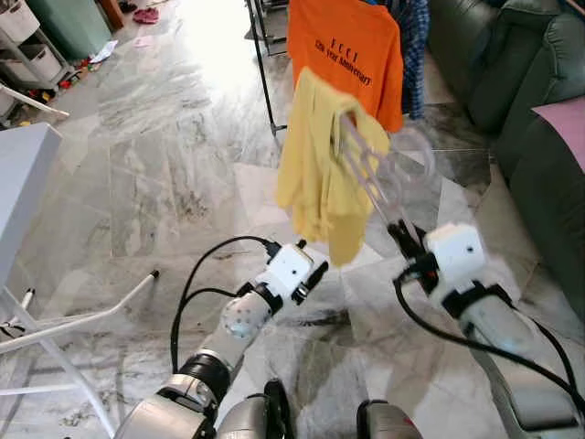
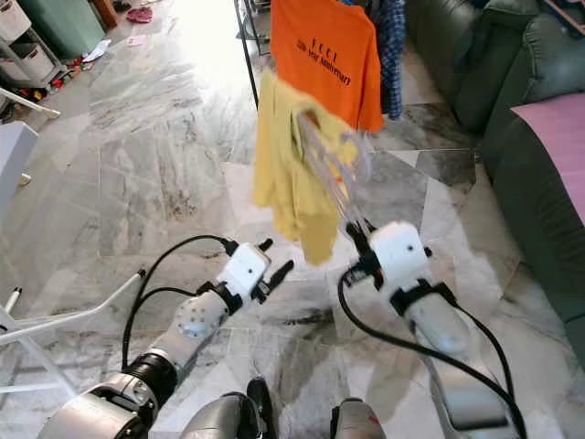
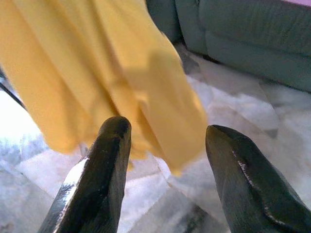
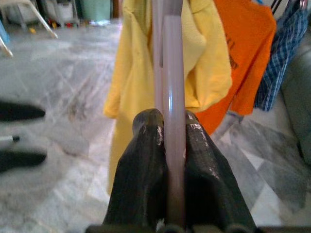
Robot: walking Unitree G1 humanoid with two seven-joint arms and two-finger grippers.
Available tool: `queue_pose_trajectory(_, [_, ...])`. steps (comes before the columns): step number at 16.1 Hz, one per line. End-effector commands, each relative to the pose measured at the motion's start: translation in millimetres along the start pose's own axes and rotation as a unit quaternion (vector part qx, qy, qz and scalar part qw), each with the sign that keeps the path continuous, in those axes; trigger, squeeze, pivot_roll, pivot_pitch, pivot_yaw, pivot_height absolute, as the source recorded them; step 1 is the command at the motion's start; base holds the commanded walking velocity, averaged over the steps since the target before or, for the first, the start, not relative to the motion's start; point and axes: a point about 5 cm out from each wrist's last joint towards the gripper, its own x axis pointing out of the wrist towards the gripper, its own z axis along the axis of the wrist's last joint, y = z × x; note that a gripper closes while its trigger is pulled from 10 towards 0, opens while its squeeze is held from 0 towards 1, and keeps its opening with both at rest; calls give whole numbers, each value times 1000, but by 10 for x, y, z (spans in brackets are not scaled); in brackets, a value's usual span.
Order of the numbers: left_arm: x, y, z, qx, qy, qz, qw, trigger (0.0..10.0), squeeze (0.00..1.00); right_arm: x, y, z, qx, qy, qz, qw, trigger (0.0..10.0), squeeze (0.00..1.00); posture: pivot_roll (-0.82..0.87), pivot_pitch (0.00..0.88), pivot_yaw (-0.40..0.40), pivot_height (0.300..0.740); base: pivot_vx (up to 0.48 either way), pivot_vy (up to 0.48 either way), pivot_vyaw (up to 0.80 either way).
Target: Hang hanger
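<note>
- Right gripper clamps the pale hanger, blurred, raised before the rack.
- Yellow shirt drapes the hanger, covering its far end.
- Left gripper spread, empty, below the shirt's hem.
- Orange shirt hangs behind, top cut off.

A pale plastic hanger carries a yellow shirt, tilted, held up just before the orange T-shirt.
</note>
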Motion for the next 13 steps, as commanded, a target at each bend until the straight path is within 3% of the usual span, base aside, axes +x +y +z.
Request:
queue_pose_trajectory(1, [-27, 101, 31, 3, -15, 15, 1000, 10000, 1000, -69, 10, 8, -4, -12, 11, 1000, 10000, 0, -279, 209, 131, 740, 0, 0, 0])
queue_pose_trajectory(6, [-30, 375, 286, 37, -84, 40, 995, 10000, 1000, -471, 45, -327, -6, 57, 57, 997, 10000, 0, -267, 221, 134, 740, 0, 0, 0])
queue_pose_trajectory(9, [-62, 497, 381, 79, -103, 17, 991, 10000, 1000, -580, 54, -409, -41, 80, 94, 991, 10000, 0, -266, 228, 142, 740, 0, 0, 0])
queue_pose_trajectory(13, [-61, 641, 410, 93, -88, 13, 992, 10000, 1000, -648, 60, -420, -39, 85, 122, 988, 10000, 0, -263, 228, 145, 740, 0, 0, 0])
